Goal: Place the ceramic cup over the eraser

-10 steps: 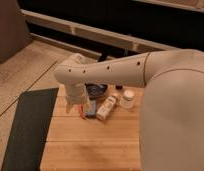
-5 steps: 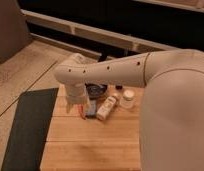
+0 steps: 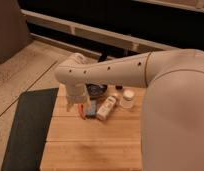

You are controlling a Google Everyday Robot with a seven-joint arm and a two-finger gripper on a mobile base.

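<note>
Wooden boards made up the table (image 3: 95, 145), with one dark mat (image 3: 27, 130) along its side. One white cup (image 3: 127, 99) stood near the far edge, just beside one bottle (image 3: 107, 106) and one bowl (image 3: 97, 89). The gripper (image 3: 79, 106) hung beside the bottle, jaws apart. The table's near half showed bare wood.

Mid-frame over the tabletop (image 3: 95, 147), the gripper (image 3: 81, 106) hangs just left of the bottle (image 3: 107, 107); the ceramic cup (image 3: 127, 99) stands to its right, the bowl (image 3: 97, 90) behind.

Likely a lab or office room: wooden table (image 3: 95, 145), speckled floor (image 3: 20, 75), dark mat (image 3: 25, 130).
</note>
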